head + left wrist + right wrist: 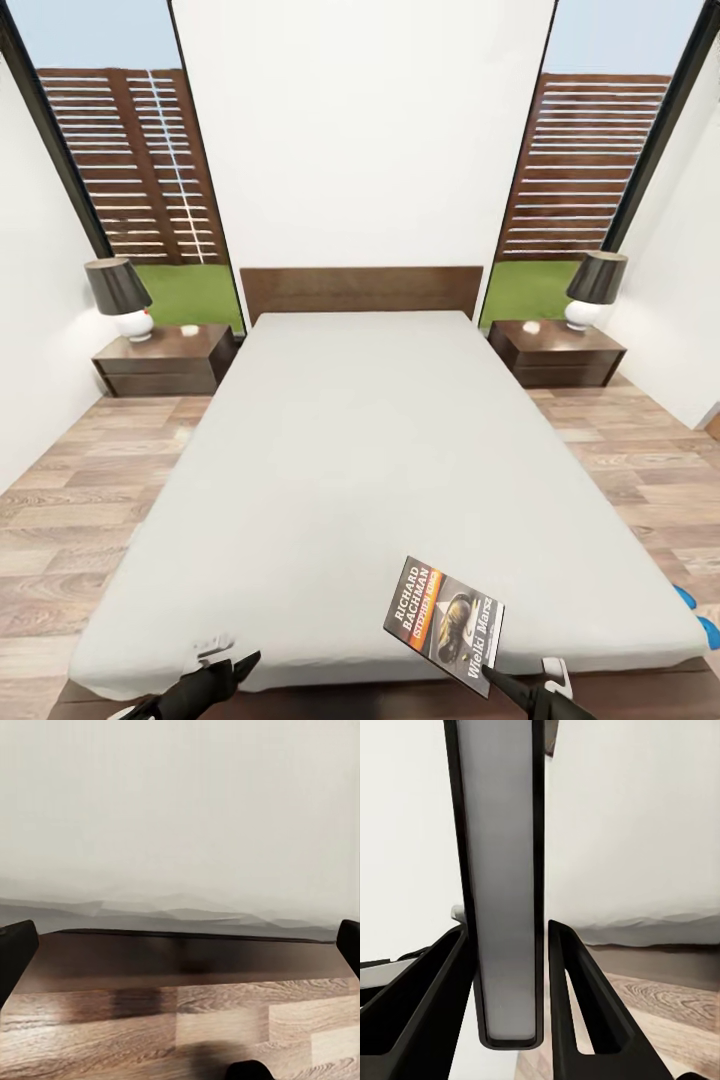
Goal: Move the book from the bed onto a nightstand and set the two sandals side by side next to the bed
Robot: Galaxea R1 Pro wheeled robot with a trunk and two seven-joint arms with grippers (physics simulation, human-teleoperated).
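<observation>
You're gripping the book [444,622] edge-on in the right gripper [510,967], both fingers pressing its faces near the spine. Keep the squeeze steady and the cover from swinging while you're carrying it round to a nightstand [557,353]; the one at the head of the bed [350,450] on your right looks handier. The book is hovering over the mattress's foot end. Your left gripper [180,945] is spread wide and empty.

I'm counting one bed [380,440], one book [444,622], two nightstands [165,360] [556,352], two lamps [120,297] [594,289] and two blue sandals [685,597] [709,630] peeking out.
</observation>
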